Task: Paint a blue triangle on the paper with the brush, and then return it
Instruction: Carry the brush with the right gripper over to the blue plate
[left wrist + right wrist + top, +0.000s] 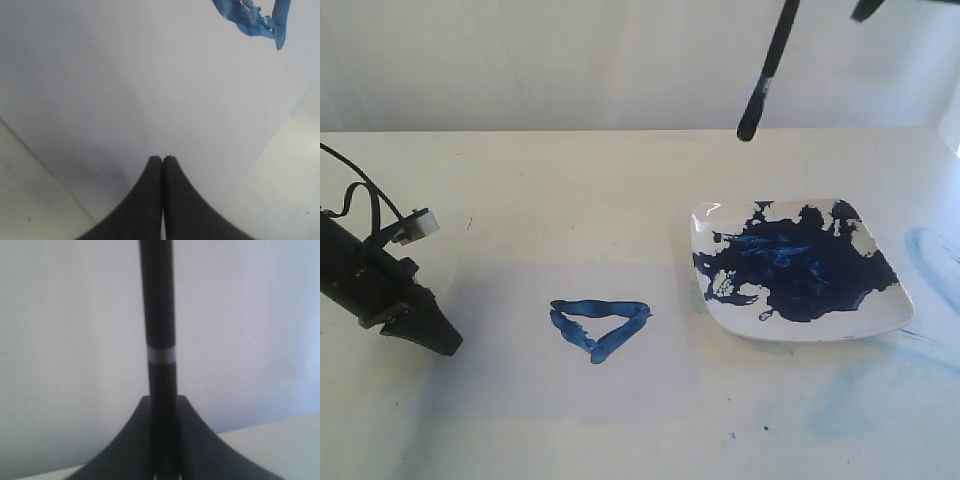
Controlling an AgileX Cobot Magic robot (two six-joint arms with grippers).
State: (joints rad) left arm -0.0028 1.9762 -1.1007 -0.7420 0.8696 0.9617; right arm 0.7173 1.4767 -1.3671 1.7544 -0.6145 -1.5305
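Well clear of plate (706, 226) — brush (768, 70) in R fingers (125, 450).

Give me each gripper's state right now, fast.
Left gripper: closed, holding nothing, tips over the paper.
Right gripper: closed on the brush.

Blue triangle (600, 328) — a thick, uneven outline — on the pale paper (520, 385). To its right, a white plate (712, 232) carries a dark-blue paint blotch (800, 270). The brush (766, 75) hangs tilted in the air, well above the plate; the left gripper (446, 344) sits at the paper's left edge.
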